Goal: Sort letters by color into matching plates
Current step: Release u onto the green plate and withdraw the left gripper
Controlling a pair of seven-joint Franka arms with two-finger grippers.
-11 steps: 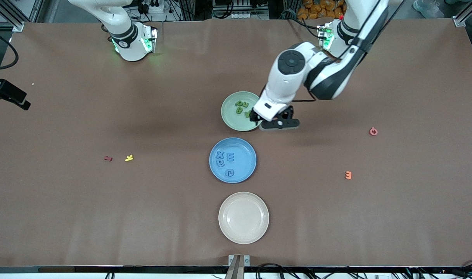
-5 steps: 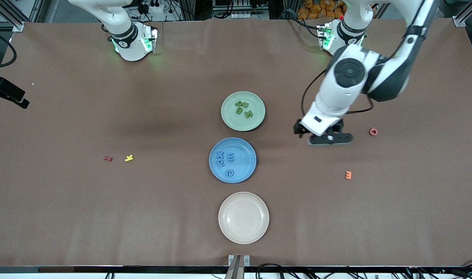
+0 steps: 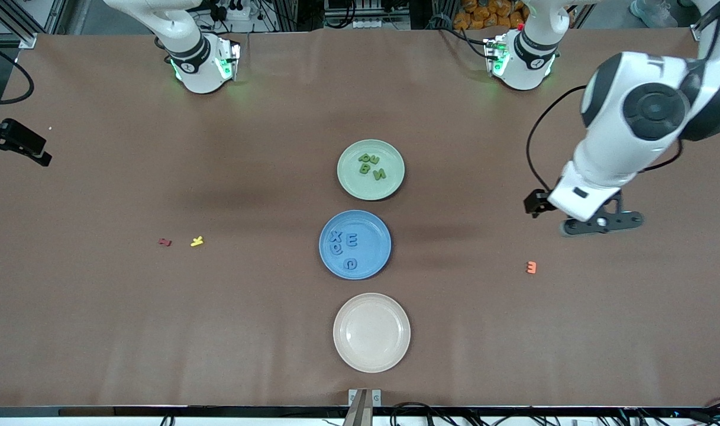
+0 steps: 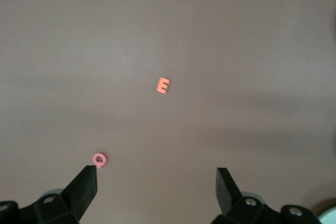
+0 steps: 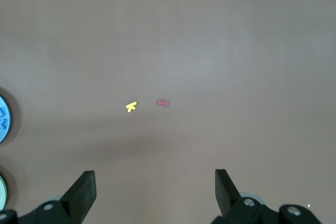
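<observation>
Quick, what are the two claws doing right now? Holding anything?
Left gripper: open, holding nothing, over bare table near the pink letter.
Right gripper: open, holding nothing, waiting.

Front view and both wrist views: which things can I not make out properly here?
Pink letter: front view, hidden under the left arm.
Right tool: front view, cut off by the left edge.
Green letters: front view, too small and crowded to count.
Blue plate: right wrist view, cut by the edge.
</observation>
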